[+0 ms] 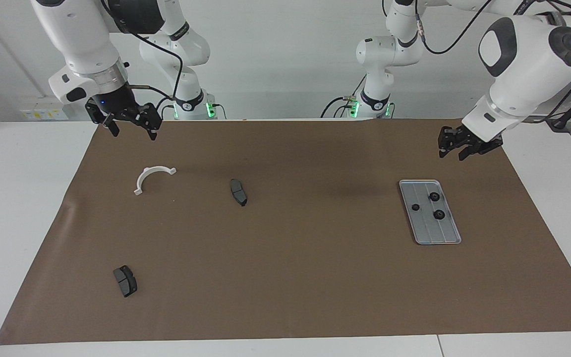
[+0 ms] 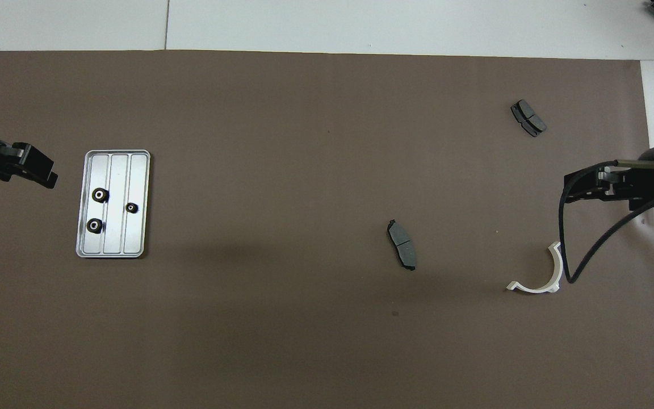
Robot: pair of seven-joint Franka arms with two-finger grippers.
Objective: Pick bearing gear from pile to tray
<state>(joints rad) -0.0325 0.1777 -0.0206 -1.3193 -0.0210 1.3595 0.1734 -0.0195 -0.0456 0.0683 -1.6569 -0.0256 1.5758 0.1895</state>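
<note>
A silver-grey grooved tray [image 1: 430, 233] is carrying three black rings [image 1: 439, 214]; a brown mat [image 1: 285, 277] is covering the white worktop [image 1: 18, 198], showing dark grey plates [image 1: 238, 192] and a white bracket [image 1: 150, 177].

Matt brown paper mat [image 1: 285, 277] under a brushed, grooved metal tray [image 1: 439, 233]

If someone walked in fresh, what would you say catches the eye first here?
Probably the small silver-grey grooved metal tray at the left arm's end of the brown mat, with three tiny black rings lying in it. Next, the white curved bracket and two dark grey pad-shaped plates scattered toward the right arm's end.
</note>
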